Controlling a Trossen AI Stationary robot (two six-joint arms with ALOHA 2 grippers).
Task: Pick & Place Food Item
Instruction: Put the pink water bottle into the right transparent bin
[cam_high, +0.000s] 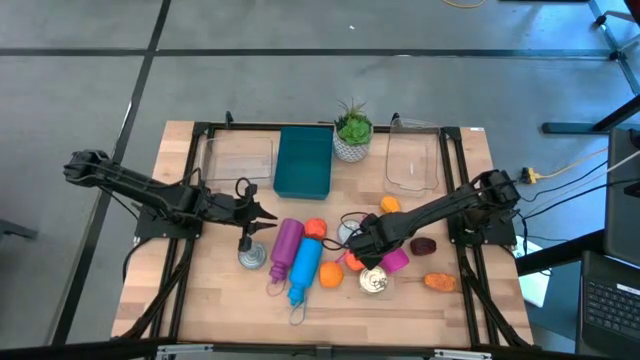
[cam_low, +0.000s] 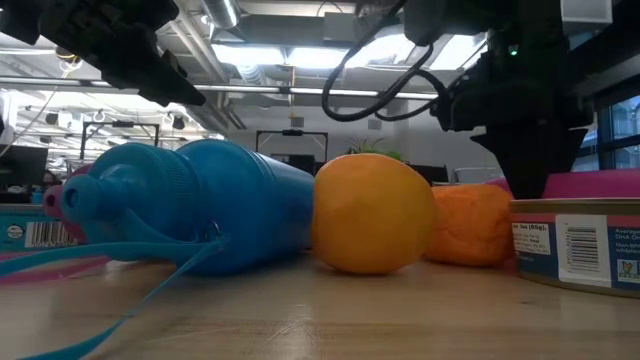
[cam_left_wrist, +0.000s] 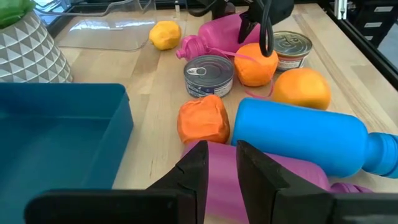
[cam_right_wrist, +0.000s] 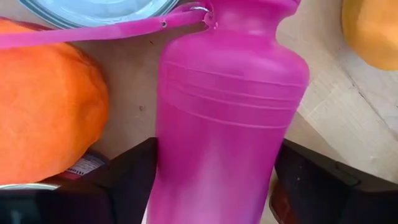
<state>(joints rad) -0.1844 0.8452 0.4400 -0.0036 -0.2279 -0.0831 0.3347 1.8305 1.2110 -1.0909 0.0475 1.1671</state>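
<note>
Right gripper (cam_high: 366, 252) low among the clutter at the counter (cam_high: 420, 305) centre, fingers clamped on either side of the pink bottle (cam_right_wrist: 230, 106); oranges (cam_high: 331, 274) just beside it; left gripper (cam_high: 262, 215) near the purple bottle (cam_high: 287, 243), fingers nearly together, empty; we judged the pick not yet made; next move called for shifting onto food, not the bottle
</note>
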